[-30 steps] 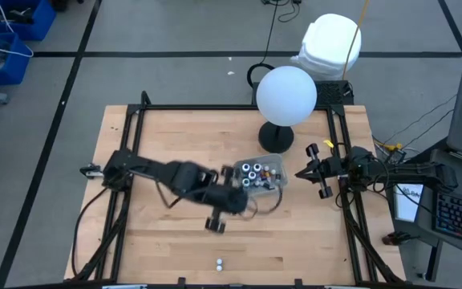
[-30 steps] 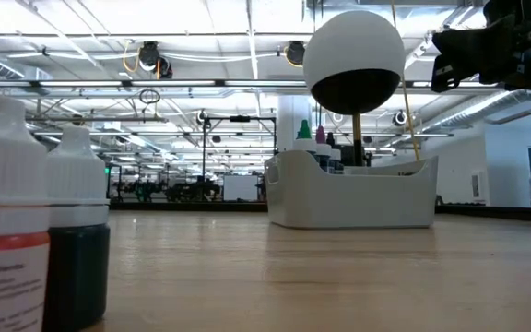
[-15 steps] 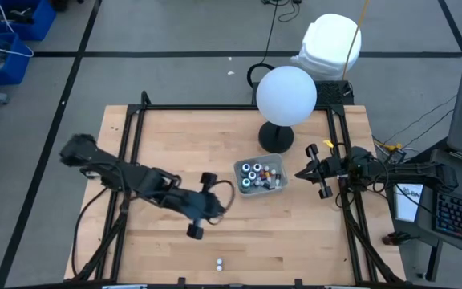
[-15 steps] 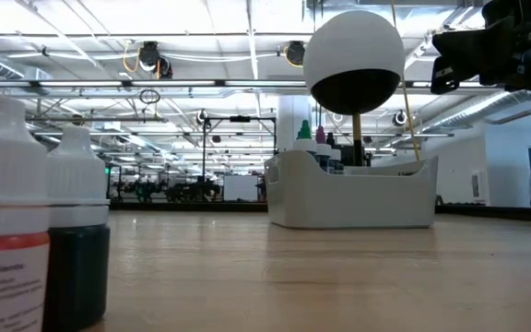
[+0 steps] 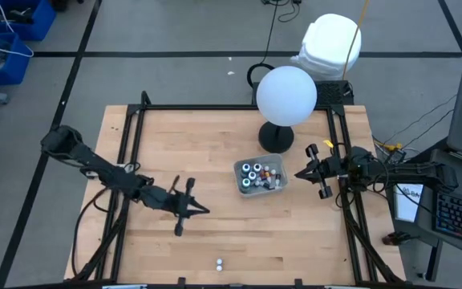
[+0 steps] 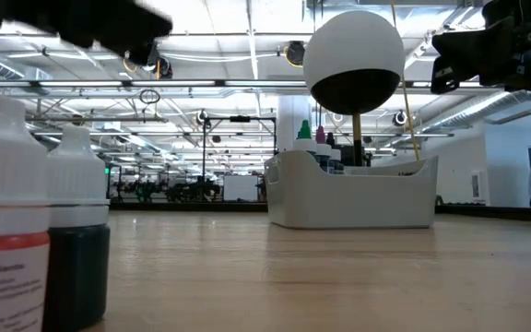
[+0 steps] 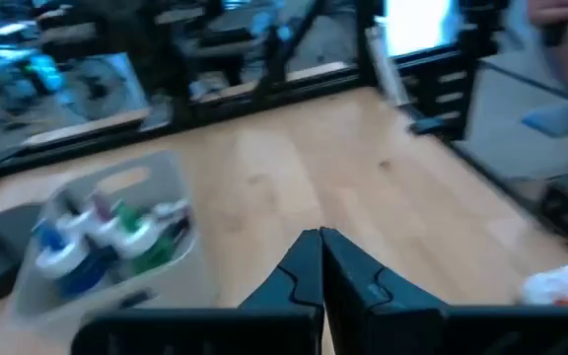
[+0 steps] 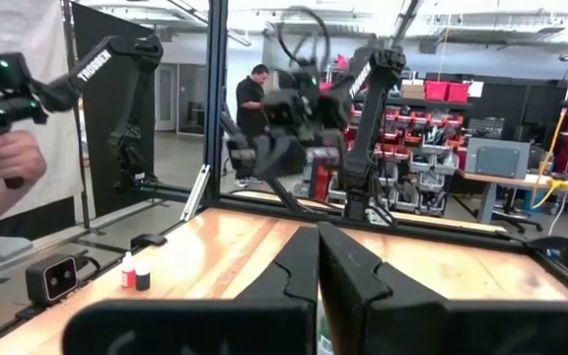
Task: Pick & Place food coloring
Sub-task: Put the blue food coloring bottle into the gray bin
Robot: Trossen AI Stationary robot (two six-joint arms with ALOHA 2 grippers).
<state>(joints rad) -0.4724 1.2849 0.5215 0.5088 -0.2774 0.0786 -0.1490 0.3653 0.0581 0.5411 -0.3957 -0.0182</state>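
I see the wooden table point(image 5: 215, 152) with the big white globe lamp point(image 5: 286, 95) standing at its far side, unchanged from a second ago. What has changed is my left arm point(image 5: 103, 167): a second ago it reached to the tray, half a second ago it was partway back, and now it is stretched high over the left half of the table, well apart from the tray. In the low view its dark shape now crosses the upper left corner, where nothing showed before.

The clear tray point(image 5: 261, 177) sits right of the table's centre, just near the lamp's base, and has not moved. The food coloring bottles point(image 5: 257, 172) stand inside it, white and dark caps up with a touch of red; the left wrist view shows blue and green ones among them.

The left gripper point(image 5: 204, 210) points right toward the tray, its fingers point(image 7: 348, 266) pressed together with nothing between them. The right gripper point(image 5: 298, 173) waits at the table's right edge, just right of the tray, exactly where it was, its fingers point(image 8: 348, 271) also pressed together and empty.

Two more bottles point(image 5: 218, 262) stand at the near edge, one red-banded and one dark green in the low view, in the same spot as before.
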